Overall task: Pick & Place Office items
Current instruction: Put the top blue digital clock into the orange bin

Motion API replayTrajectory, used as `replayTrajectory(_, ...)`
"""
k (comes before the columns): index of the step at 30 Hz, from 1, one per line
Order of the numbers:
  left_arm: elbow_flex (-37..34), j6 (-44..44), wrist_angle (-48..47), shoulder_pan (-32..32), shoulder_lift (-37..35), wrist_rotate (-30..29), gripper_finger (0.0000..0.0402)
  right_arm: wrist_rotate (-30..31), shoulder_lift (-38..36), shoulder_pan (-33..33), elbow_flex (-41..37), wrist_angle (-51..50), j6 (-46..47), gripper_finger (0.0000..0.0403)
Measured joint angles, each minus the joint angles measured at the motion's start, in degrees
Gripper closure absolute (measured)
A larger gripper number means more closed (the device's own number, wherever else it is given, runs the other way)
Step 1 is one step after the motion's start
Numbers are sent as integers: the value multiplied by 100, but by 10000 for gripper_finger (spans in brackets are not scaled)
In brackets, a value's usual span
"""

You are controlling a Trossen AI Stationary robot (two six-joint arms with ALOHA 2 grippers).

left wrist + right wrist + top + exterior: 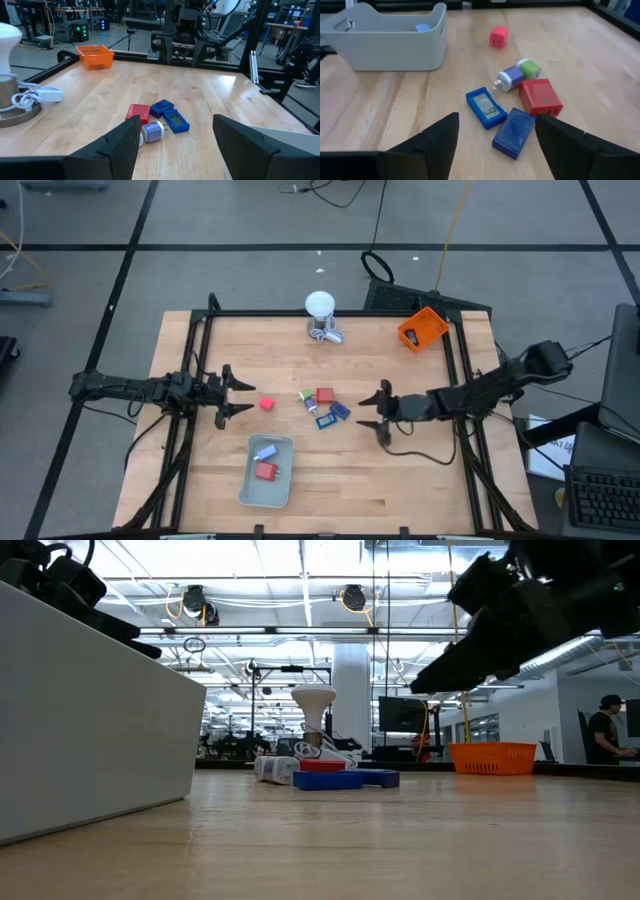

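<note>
The office items lie mid-table. A lone red block (267, 403) sits nearest my left gripper (240, 396), which is open and hovers at the table's left. Between the grippers is a cluster: a red block (540, 96), a green-and-white bit (529, 67), a purple-white plug (509, 78), a dark rectangle with a blue screen face (484, 106) and a blue piece (514, 131). My right gripper (366, 410) is open, just right of the cluster and above the table. A light-blue piece (265, 451) and a red block (266, 471) lie in the grey tray (250, 485).
The orange bin (422, 328) stands at the far right corner. The white ball-topped object (320, 306) with its metal base and cable stands at the far edge. The tray sits near the near edge, left of centre. Bare wood lies right of the tray.
</note>
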Motion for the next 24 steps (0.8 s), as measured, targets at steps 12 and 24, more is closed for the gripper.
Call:
replayTrajectory(12,0,0,32,-1,1,0,135,-17,1195,-408,920,-746,155,113)
replayTrajectory(24,0,0,37,-1,-1,0,142,-39,2054,-665,1119,-480,301,121)
